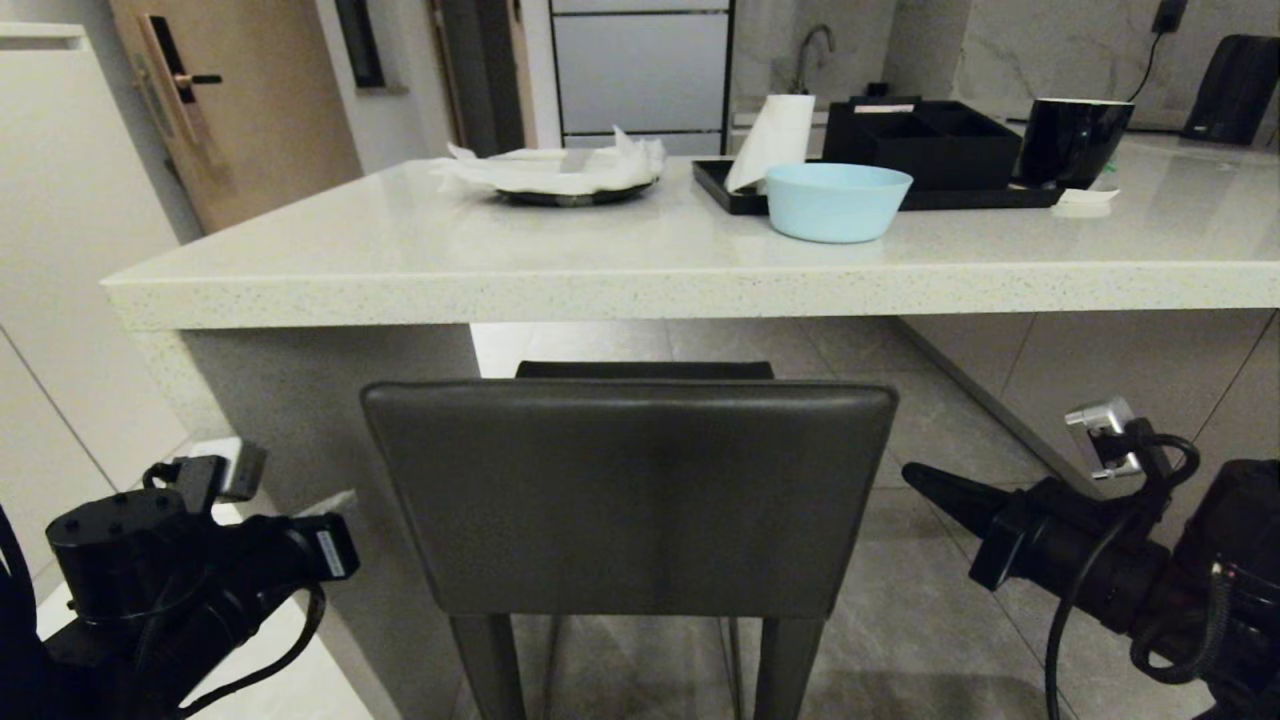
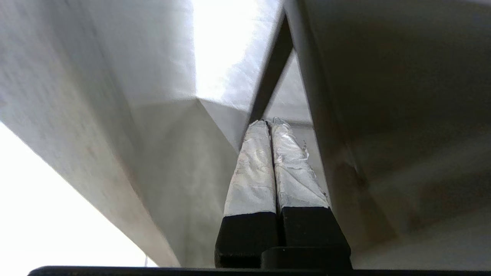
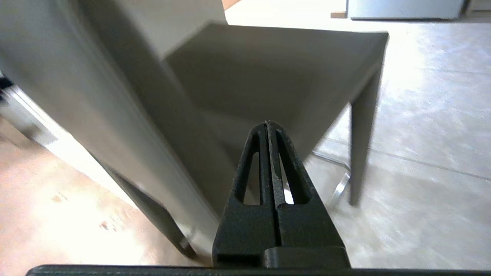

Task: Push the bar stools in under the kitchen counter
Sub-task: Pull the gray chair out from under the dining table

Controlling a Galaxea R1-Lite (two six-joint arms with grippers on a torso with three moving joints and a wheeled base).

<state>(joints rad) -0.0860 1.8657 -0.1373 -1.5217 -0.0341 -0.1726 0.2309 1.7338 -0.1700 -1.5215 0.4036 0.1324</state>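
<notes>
A dark grey-brown bar stool with a flat rectangular back stands right in front of me, its seat partly beneath the kitchen counter, a pale speckled stone top. My left arm is low at the stool's left. In the left wrist view the left gripper is shut and empty, in the gap between the counter's grey side panel and the stool. My right gripper is shut with nothing in it, just right of the stool's back. Its tip points at the stool's side.
On the counter sit a light blue bowl, a black tray with black boxes, a paper roll, a plate of white napkins and a black pot. A wooden door is back left. Grey tiles cover the floor.
</notes>
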